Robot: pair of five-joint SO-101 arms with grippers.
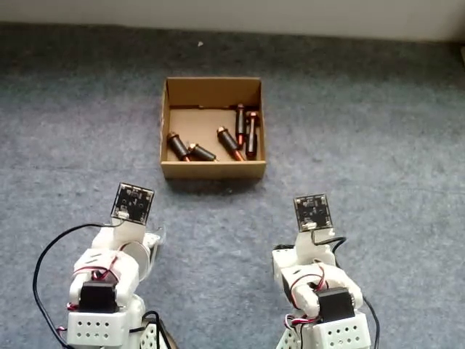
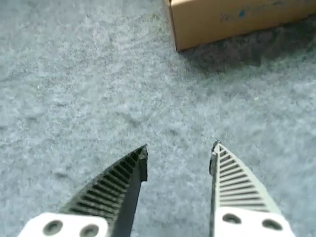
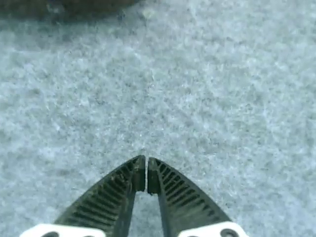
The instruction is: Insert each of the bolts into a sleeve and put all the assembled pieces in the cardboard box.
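Item: shallow, open-topped brown cardboard box point(image 1: 213, 170). It sat on the rough grey carpet point(image 1: 378, 131), ahead of both your arms and midway between them. One near corner point(image 2: 232, 19) appeared in your left wrist view.

Item: assembled pieces, short dark cylindrical sleeves with copper-coloured bolt ends. All lay inside the box: two point(image 1: 178, 145) point(image 1: 202, 152) side by side near the front wall, one point(image 1: 229, 140) slanted at the centre, and two point(image 1: 240, 120) point(image 1: 251, 134) against the right wall.

Handling, as a judgement: they were probably rigid, metal, dense for their size and smooth. Being round, they would roll once set down. You would do best to grip across the sleeve at mid-length and keep the piece level, since a tilted sleeve might let its bolt slide out.

Item: left gripper point(image 2: 178, 153). Your ribbed jaws stood wide apart with nothing between them, above bare carpet just short of the box corner.

Item: right gripper point(image 3: 146, 165). The tips were closed together, holding nothing, above carpet.

Not determinable: the two pieces at the right wall overlapped, so you could not tell where one ended. How deep each bolt sat in its sleeve was too small to judge. The front wall hid the strip of box floor just behind it. In the high view, the wrist cameras covered both sets of jaws.
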